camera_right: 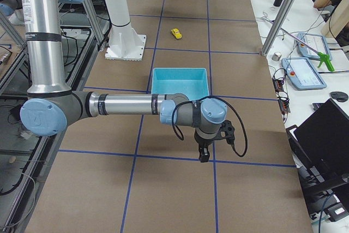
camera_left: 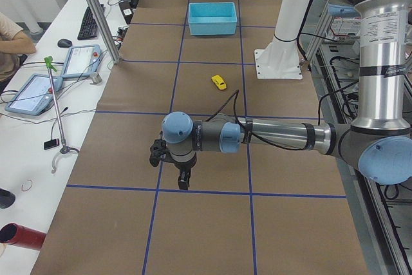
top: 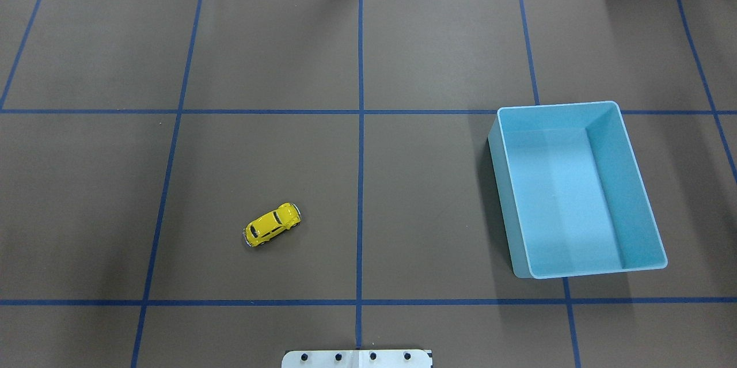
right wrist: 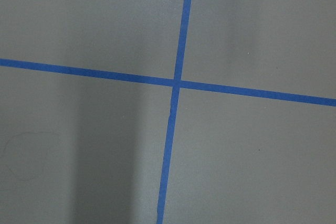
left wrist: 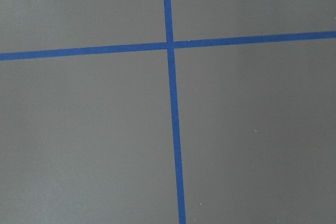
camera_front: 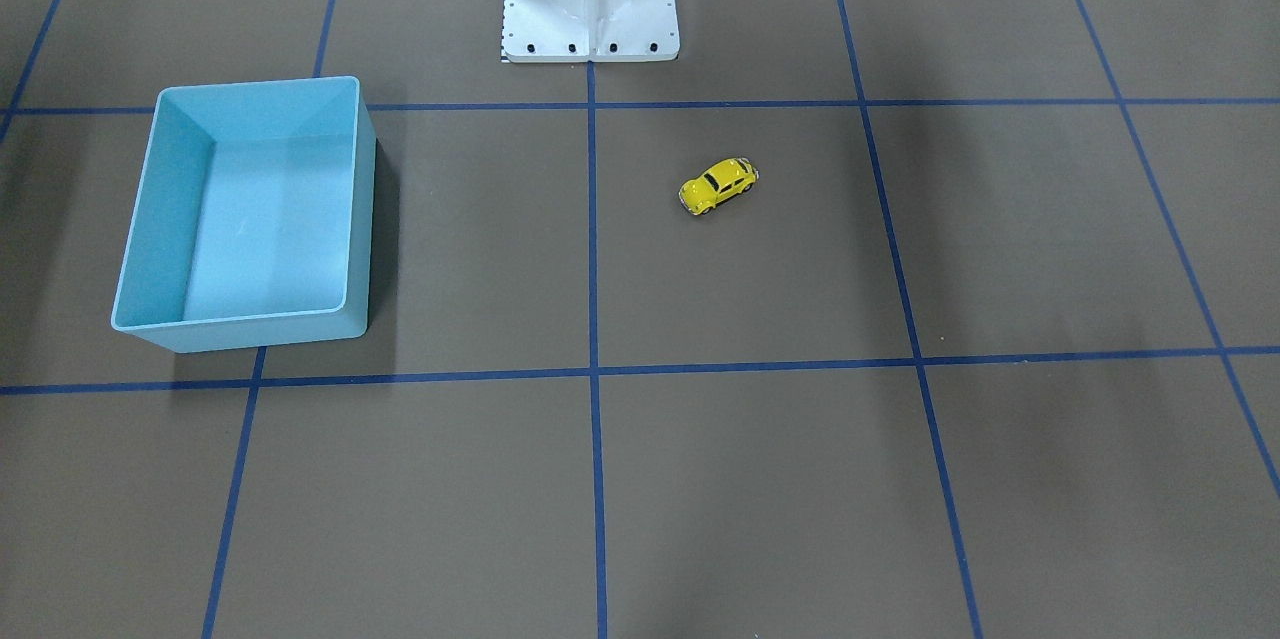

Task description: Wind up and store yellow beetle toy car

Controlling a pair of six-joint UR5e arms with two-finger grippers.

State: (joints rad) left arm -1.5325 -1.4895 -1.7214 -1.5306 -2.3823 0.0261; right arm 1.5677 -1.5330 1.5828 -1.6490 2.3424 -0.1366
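Well apart from the fingers of both arms, touched by neither: the yellow beetle toy car (top: 272, 225). Left gripper (camera_left: 183, 183) hanging beyond the car from the light-blue bin (top: 625, 184), right gripper (camera_right: 203, 156) on the bin's side away from the car. Fingers spread or closed: impossible to tell from the side views. Standing on its wheels on the brown mat (top: 437, 195), outside the bin and well apart from it. Tiny, glossy bright yellow, rounded, with dark windows, black wheels, silvery bumpers; set aslant to the bin's walls.
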